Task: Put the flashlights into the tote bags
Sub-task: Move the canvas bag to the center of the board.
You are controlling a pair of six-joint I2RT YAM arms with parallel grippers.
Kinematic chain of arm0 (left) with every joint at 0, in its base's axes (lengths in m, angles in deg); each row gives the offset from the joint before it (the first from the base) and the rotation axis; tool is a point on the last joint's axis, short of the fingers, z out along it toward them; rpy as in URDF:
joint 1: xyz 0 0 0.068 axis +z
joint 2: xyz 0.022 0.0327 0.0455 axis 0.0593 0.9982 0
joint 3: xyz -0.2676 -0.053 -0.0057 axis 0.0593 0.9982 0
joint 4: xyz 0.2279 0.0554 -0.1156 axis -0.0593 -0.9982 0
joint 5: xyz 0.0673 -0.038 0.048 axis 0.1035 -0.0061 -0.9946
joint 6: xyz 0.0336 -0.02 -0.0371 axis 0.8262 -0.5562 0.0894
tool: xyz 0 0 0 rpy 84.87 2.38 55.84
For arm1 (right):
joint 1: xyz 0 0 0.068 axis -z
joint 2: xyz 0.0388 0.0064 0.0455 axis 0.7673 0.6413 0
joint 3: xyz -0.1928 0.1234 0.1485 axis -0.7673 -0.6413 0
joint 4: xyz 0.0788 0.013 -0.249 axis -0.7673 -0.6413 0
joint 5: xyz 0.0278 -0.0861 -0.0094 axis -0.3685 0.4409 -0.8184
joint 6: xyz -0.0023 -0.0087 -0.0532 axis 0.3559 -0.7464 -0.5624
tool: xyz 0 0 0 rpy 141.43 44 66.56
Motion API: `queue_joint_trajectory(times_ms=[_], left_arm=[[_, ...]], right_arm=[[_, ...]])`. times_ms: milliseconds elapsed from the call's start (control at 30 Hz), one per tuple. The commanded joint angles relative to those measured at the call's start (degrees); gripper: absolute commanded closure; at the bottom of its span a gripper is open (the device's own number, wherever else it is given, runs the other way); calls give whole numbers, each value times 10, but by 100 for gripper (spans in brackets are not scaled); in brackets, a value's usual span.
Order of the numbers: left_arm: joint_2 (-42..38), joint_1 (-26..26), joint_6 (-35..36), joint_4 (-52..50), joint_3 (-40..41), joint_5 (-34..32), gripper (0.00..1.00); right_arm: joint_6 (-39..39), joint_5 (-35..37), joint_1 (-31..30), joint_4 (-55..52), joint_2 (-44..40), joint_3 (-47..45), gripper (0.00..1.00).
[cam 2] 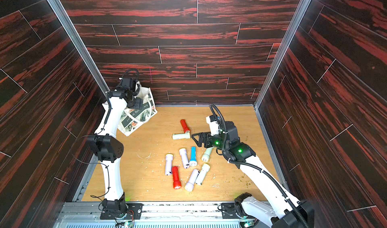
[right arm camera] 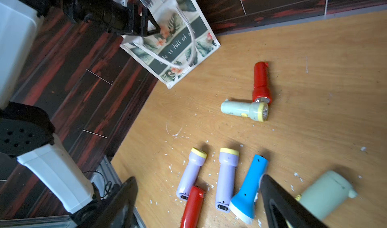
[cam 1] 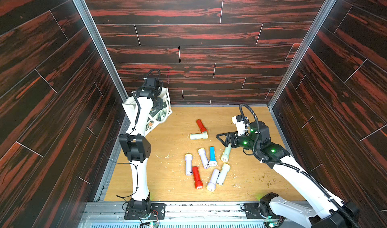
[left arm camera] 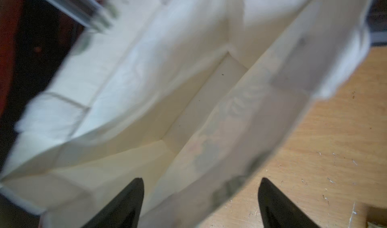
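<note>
A: Where are the flashlights (cam 1: pixel 212 156)?
B: All nine lie on the counter (cam 1: pixel 251 122), outside the tote bag (cam 1: pixel 162 111). The left end effector (left arm camera: pixel 201 178) is released astride its wall; the right end effector (right arm camera: pixel 198 176) is released over them.

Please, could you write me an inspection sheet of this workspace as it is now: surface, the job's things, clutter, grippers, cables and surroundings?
Surface: wooden tabletop, scratched and lightly soiled.
Job's things: nine flashlights lie loose on the tabletop; tote bag is at the far corner by the left arm, mouth open, no flashlight seen inside.
Clutter: white flecks scattered; nothing else seen.
Grippers: left gripper open, astride the bag's wall; right gripper open, empty, over the flashlights.
Cables: black conduit along the right arm; black cable on the left arm.
Surroundings: dark wood-pattern walls, metal posts.
</note>
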Motion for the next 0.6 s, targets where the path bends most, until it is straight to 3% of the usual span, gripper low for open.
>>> queue_joint_trajectory(times_ms=[0, 167, 367, 567], left_arm=[[7, -9, 30, -11, -24, 38, 15], [-13, -15, 34, 2, -16, 61, 17], [-3, -16, 49, 9, -15, 2, 28], [22, -27, 65, 23, -15, -76, 47]], right_arm=[[-16, 12, -3, -16, 0, 9, 8], [-16, 9, -3, -14, 5, 10, 9], [-11, 10, -3, -15, 5, 7, 10], [-12, 16, -3, -27, 0, 14, 10]])
